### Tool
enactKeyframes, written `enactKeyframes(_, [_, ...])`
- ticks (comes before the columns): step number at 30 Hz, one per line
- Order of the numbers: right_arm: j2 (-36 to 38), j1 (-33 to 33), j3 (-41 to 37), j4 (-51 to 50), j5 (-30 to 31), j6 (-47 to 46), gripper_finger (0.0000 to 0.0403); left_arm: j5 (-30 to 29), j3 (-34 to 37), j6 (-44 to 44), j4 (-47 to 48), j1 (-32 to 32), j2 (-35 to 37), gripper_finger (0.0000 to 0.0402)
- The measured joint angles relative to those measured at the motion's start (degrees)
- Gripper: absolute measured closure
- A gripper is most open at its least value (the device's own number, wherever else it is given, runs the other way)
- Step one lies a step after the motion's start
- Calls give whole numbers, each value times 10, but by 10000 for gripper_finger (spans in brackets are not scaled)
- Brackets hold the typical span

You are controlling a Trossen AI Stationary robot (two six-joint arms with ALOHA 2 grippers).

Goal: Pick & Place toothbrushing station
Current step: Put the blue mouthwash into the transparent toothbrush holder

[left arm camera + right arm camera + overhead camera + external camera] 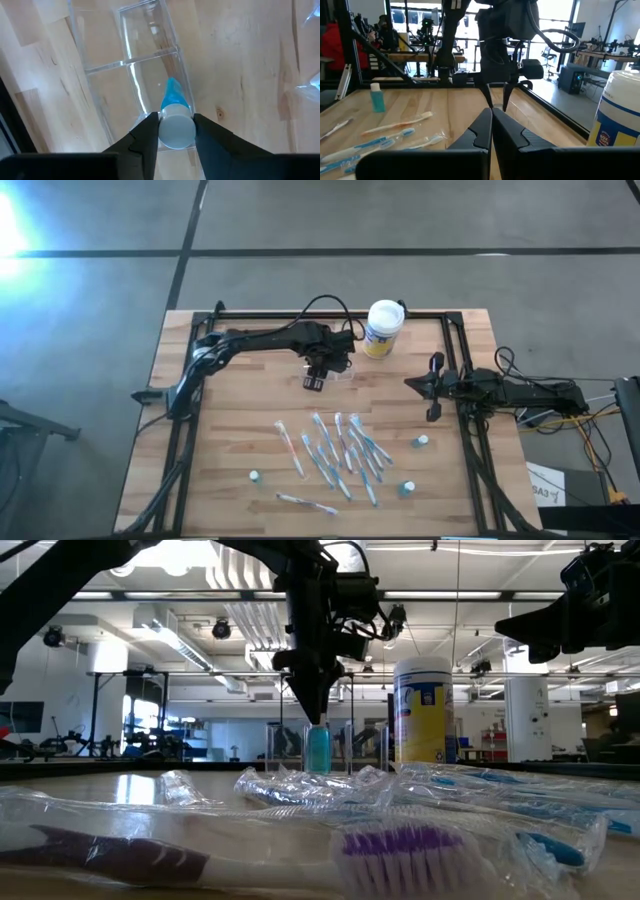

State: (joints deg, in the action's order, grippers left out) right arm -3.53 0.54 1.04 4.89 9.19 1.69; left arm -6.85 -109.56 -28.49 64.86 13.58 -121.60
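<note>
A: What is seen of the surface and the room?

B: A pale wooden table (230, 410) framed by black rails is seen from above, on a grey floor crossed by dark lines. Beyond it, in the low view, a bright workshop with ceiling ducts, strip lights and equipment stands is shown. In the right wrist view, a person in red is partly seen at the far edge.

A: Where is the toothbrushing station placed?

B: The clear toothbrushing station (145, 65) is set just beside the white-lidded canister (383, 328), on the left arm's side of it. A small blue bottle with a white cap (175, 122) is stood in one of its compartments. The left gripper (175, 131) is held directly over it, its fingers (145, 140) set on either side of the cap; whether they press it cannot be told.

A: And the right gripper?

B: The right gripper (491, 131) is kept by the table's edge, well apart from the canister, with its fingers pressed together on nothing.

A: What is hard to make out?

B: The station's walls are nearly lost against the wood from above. Wrapped toothbrushes (340, 452) are spread in front of the canister, with three more small bottles (422, 441) around them; in the low view they are blurred, with a purple-bristled one (400, 845) nearest. The canister's label is cut off in the right wrist view.
</note>
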Motion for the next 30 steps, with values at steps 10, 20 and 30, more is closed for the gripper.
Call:
enactKeyframes(10, [0, 0, 0, 0, 0, -2, 394, -4, -7, 0, 1, 1, -1, 228])
enactKeyframes(20, [0, 0, 0, -1, 0, -2, 394, -5, -7, 14, -3, 9, -1, 179])
enactKeyframes(30, [0, 0, 0, -2, 0, -2, 394, -5, -7, 10, -4, 9, -1, 147])
